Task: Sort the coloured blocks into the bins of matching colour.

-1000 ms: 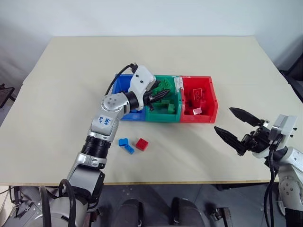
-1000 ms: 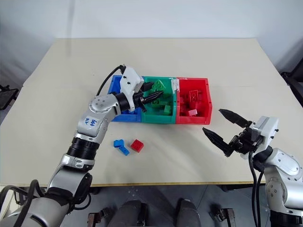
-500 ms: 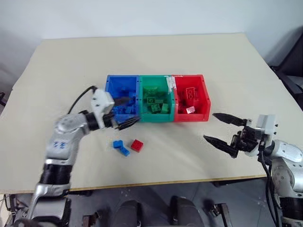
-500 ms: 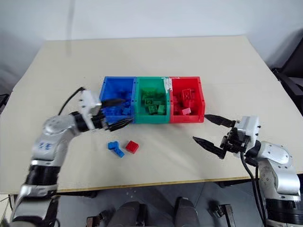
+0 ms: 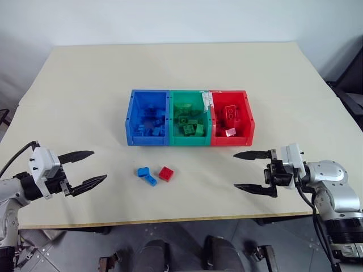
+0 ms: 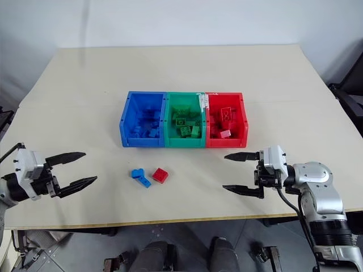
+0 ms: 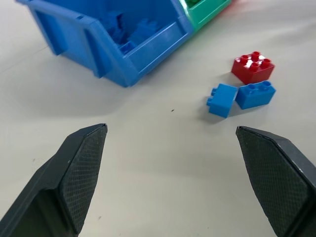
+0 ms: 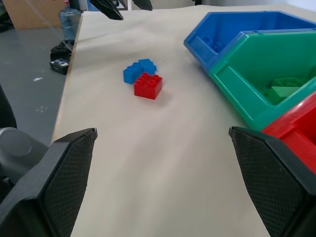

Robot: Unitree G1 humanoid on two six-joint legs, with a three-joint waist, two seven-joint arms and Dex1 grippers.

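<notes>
Left pincer (image 5: 81,168): gaping apart, empty, hovering near-left. 2 blue blocks (image 5: 146,175) and 1 red block (image 5: 166,173): lying on the desk (image 5: 85,102) near the bins (image 5: 190,118). Right pincer (image 5: 252,171): gaping apart, empty, near-right.

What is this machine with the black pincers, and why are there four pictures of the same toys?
It is a robot with two arms. Two pictures come from cameras on its head, looking down at a table. The other two come from cameras on its wrists, looking along its pincers. The left gripper and the right gripper are both open and hold nothing. On the table stand three joined boxes: a blue bin, a green bin and a red bin, with bricks of their own colour inside. In front of them lie two blue blocks and one red block, waiting to be sorted.
</notes>
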